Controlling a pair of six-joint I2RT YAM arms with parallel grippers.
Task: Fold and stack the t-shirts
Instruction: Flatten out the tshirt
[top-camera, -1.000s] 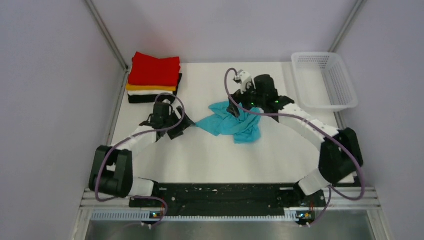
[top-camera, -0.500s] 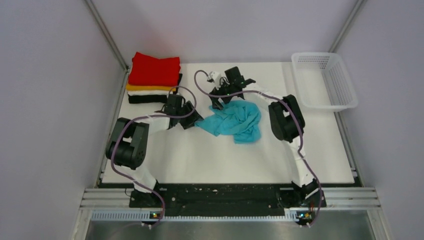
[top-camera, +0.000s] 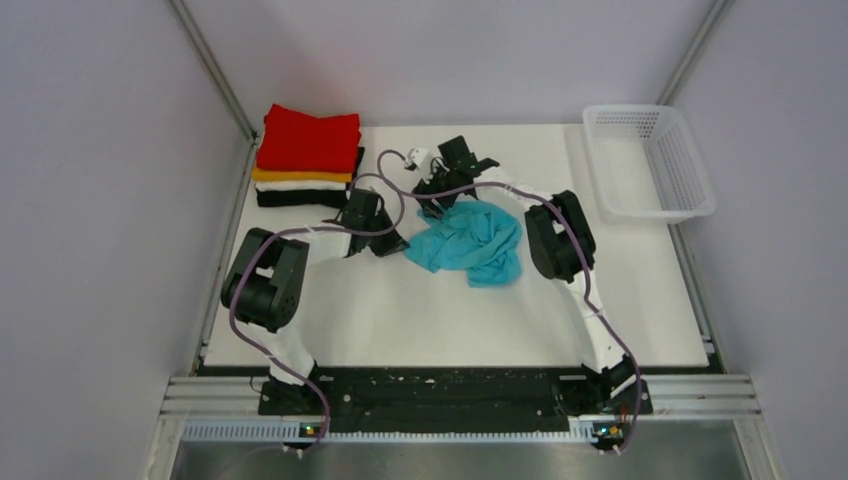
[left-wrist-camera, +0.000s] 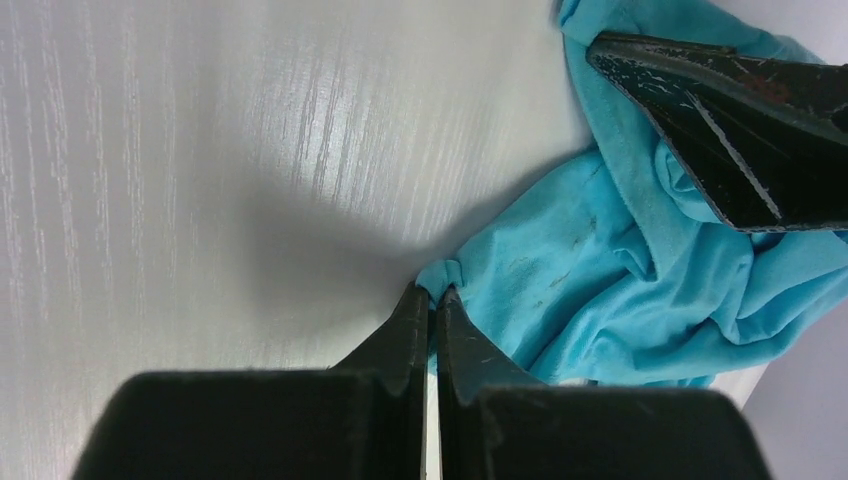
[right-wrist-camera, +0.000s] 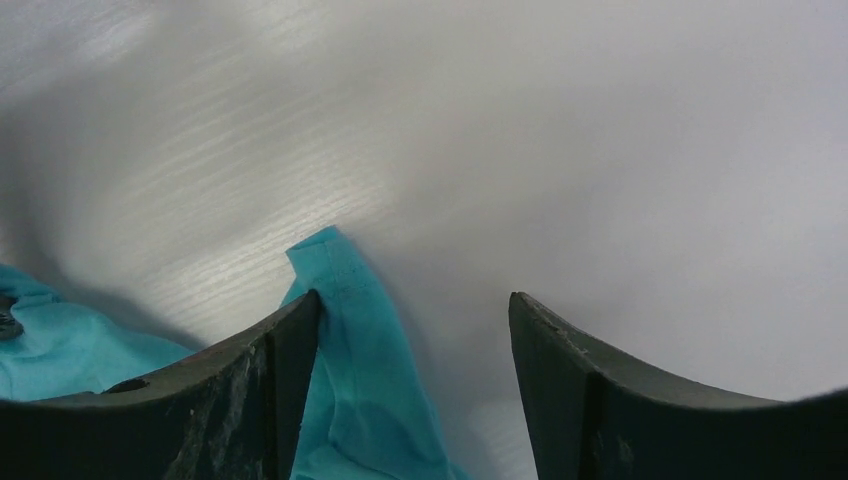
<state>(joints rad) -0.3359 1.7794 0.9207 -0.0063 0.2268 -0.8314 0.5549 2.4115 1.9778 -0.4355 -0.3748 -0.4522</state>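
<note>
The left pincer (left-wrist-camera: 433, 298) pinched just a nub of the turquoise t-shirt (left-wrist-camera: 600, 270), which could slip free when pulled; the right pincer (right-wrist-camera: 412, 305) stood spread astride its far edge.

Nothing legible anywhere: no lettering, labels, brand marks, numbers or signs to be read in the overhead view or in either wrist view.
</note>
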